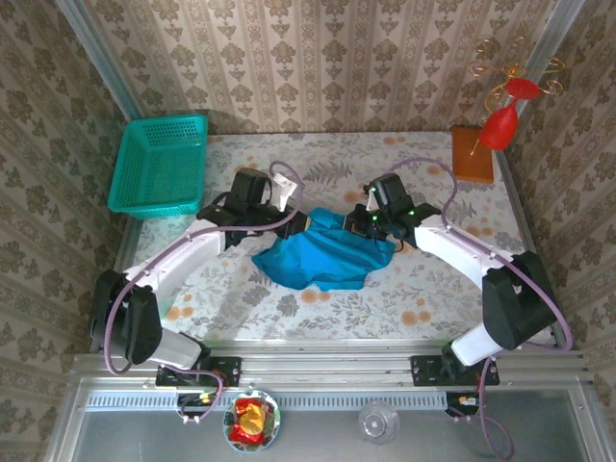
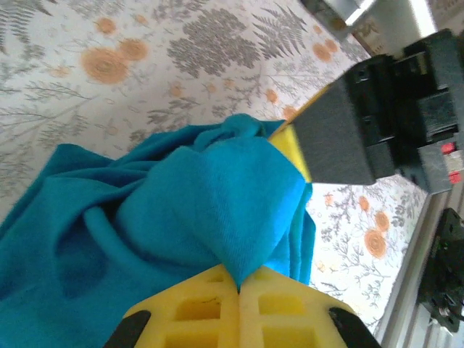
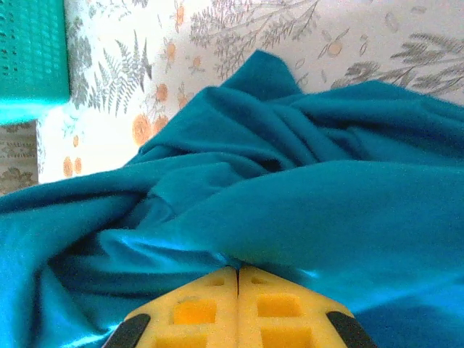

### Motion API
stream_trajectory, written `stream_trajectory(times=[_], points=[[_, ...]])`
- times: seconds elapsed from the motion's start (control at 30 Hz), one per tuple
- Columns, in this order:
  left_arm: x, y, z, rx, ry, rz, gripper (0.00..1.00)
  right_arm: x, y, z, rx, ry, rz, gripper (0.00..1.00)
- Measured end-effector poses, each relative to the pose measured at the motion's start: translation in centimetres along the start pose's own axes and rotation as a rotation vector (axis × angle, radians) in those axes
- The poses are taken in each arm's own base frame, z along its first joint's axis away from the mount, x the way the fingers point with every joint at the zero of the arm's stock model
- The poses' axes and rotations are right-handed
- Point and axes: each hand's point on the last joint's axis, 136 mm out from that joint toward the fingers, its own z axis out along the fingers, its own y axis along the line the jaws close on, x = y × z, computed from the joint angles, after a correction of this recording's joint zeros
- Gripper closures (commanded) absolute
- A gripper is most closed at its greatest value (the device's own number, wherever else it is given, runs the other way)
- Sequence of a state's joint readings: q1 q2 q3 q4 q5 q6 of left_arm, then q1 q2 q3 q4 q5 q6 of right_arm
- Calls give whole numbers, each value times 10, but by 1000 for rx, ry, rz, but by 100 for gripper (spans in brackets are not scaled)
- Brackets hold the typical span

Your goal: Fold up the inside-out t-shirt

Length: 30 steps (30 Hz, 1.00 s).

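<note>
**While both grippers pinch it, the shirt point(image 1: 325, 258) sits bunched at mid-table**

Because the cloth is nowhere near flat, I judge we are at the opening step: getting hold of it and spreading it before any fold is made. My left gripper point(image 2: 239, 284) has its yellow fingers pressed together with a peak of cloth nipped at the tips, at the heap's far left edge. The right gripper point(image 3: 238, 270) is likewise closed, and a fold appears caught between its tips at the far right edge. The two stand near each other, and the shirt droops between them and pools toward the near side of the table point(image 1: 433, 289).

As I read it, the next move calls for opening both grippers, so the cloth drops back onto the table in a heap. I cannot tell which part of the garment each one has, hem, sleeve or shoulder, so a regrip may be needed.

The shirt is soft, matte, blue-teal cloth with a slightly fuzzy face, lying in deep rounded folds, with no print. The tabletop is smooth and patterned with orange flowers and grey ferns. The fingers are stiff-looking yellow blocks with square recesses. A rigid teal mesh basket point(image 1: 159, 166) stands at the far left, well apart from the shirt.
</note>
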<state>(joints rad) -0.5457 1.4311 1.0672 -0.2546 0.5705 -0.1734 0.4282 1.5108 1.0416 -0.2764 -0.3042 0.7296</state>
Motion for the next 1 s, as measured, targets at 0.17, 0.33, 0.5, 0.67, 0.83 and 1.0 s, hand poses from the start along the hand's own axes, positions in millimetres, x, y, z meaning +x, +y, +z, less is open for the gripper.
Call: stream_trajectory(times=[0.17,0.33,0.5,0.67,0.83,1.0], points=[[-16,26,-24,-54,-69,-43,93,-28,10,-48,-13,-133,-19,100],[-49,50,-57,-116,-154,-66,98,-72,32,-128,-3,-355,-73,100],[-75,40,-78,-102,-224,-24,98,-82,63,-196,-66,-511,-142,100],[-57,23,-81,-48,-227,-6,93,-60,74,-186,-113,-446,-184,93],[42,47,-62,-128,-54,-169,85,-23,31,-111,10,-234,-158,69],[128,66,-58,-243,96,-366,56,2,-3,-56,107,-67,-113,49]])
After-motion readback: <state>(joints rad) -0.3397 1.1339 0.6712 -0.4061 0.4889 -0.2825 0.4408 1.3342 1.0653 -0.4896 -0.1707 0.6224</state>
